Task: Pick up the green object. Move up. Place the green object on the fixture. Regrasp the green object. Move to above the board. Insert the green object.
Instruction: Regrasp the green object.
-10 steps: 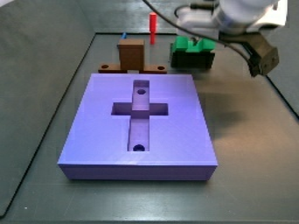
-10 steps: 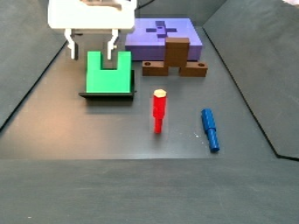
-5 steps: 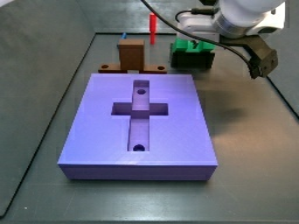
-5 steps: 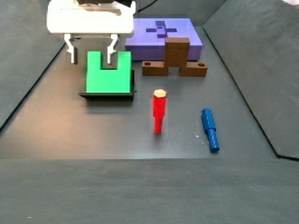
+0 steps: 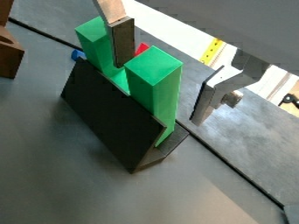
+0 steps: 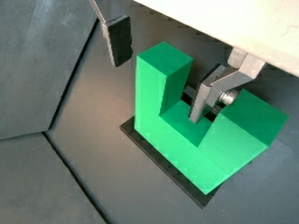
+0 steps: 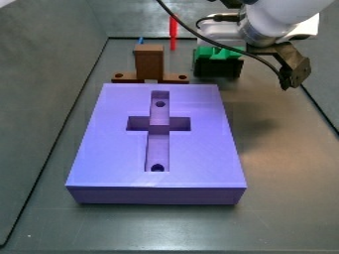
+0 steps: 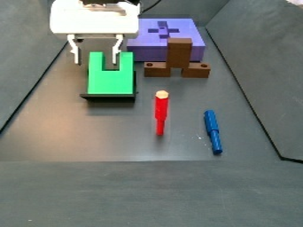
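The white end effector (image 8: 96, 60) of the Franka arm hung directly over the bright green, blocky U-shaped piece (image 8: 106, 82), which sat on the low dark olive-grey fixture (image 8: 106, 96) on the grey table (image 8: 243, 106). The large flat purple-blue board with the cross-shaped slot (image 7: 199, 149) lay just beside them.

Over the preceding second little had shifted. In both side views the end effector seemed to edge slightly sideways, while the green piece and the fixture kept their places. By that reading the placing on the fixture was done. The regrasp looked like the step in hand, with the move to above the board and the insertion not yet made.

The end effector's silver fingers (image 6: 117, 39) stood spread. In both wrist views they straddled one arm of the U, one finger just outside that arm and the other down in the rectangular notch. Nothing appeared to be pinched yet, though contact between pad and green face could not be ruled out.

The green piece stood on its closed end. Its two arms and the open notch pointed up toward the end effector, away from the fixture. Its long axis appeared to run from that closed base to the arm tips, leaning somewhat rather than fully upright.
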